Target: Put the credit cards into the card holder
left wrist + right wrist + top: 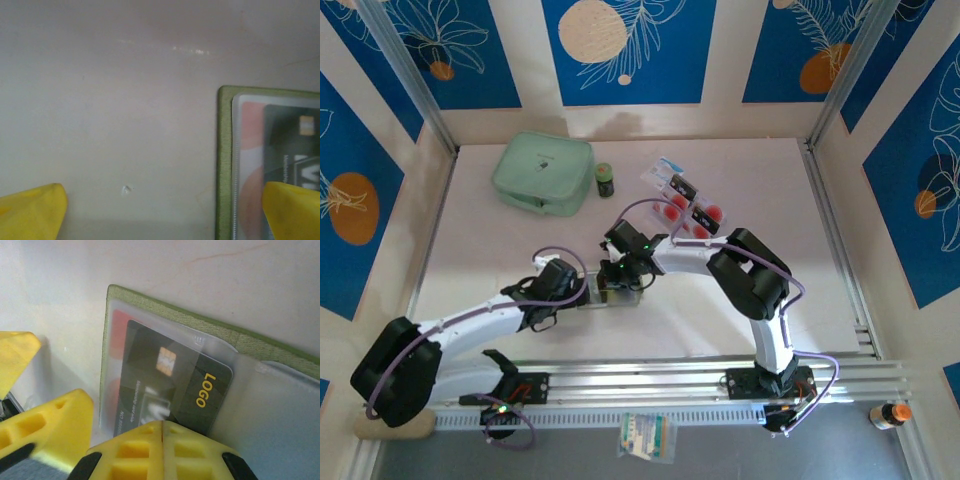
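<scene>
The olive-green card holder (260,342) lies open on the table, mostly hidden under both grippers in the top view (623,296). A black credit card (180,385) marked LOGO sits partway in its clear sleeve, over a card with red dots (118,327). My right gripper (162,429) is shut, its joined tips against that card's near edge. My left gripper (162,212) is open wide just left of the holder (225,165), one finger (292,210) over the sleeve. Several more credit cards (692,207) lie at the back right.
A mint-green zip pouch (542,172) and a small green bottle (605,179) stand at the back. A sachet (646,436) and an orange bottle (890,413) lie off the table by the front rail. Walls with blue patterned panels close in the table.
</scene>
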You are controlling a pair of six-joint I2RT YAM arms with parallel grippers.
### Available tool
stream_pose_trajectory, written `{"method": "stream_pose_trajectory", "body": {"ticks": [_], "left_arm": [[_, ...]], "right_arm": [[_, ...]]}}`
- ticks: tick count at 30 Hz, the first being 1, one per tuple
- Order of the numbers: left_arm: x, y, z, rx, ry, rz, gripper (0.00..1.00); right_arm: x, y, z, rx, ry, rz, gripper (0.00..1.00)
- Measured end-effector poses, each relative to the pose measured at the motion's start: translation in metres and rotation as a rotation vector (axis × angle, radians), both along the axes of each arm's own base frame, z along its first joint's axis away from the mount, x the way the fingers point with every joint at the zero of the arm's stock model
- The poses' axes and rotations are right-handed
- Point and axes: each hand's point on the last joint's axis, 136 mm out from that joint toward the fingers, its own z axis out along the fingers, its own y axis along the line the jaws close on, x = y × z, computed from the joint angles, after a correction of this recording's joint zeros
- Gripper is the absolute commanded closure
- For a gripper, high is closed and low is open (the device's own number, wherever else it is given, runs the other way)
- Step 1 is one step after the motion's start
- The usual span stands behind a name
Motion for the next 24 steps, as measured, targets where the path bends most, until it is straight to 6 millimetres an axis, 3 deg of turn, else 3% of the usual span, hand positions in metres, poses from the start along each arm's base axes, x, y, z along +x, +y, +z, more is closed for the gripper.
{"method": "stream_pose_trajectory", "body": {"ticks": [7, 15, 24], "left_arm": [[0.002, 0.007, 0.005, -0.015, -0.007, 0.036, 0.00], [-0.002, 0.008, -0.006, 0.001, 0.029, 0.037, 0.00], [-0.004, 0.010, -0.011, 0.008, 0.042, 0.040, 0.00]], "right_arm": [[0.001, -0.001, 0.003, 0.001, -0.001, -0.003, 0.96], [0.013, -0.009, 0.033, 0.029, -0.054, -0.019, 0.96], [0.017, -0.019, 0.026, -0.013, -0.061, -0.026, 0.96]]}}
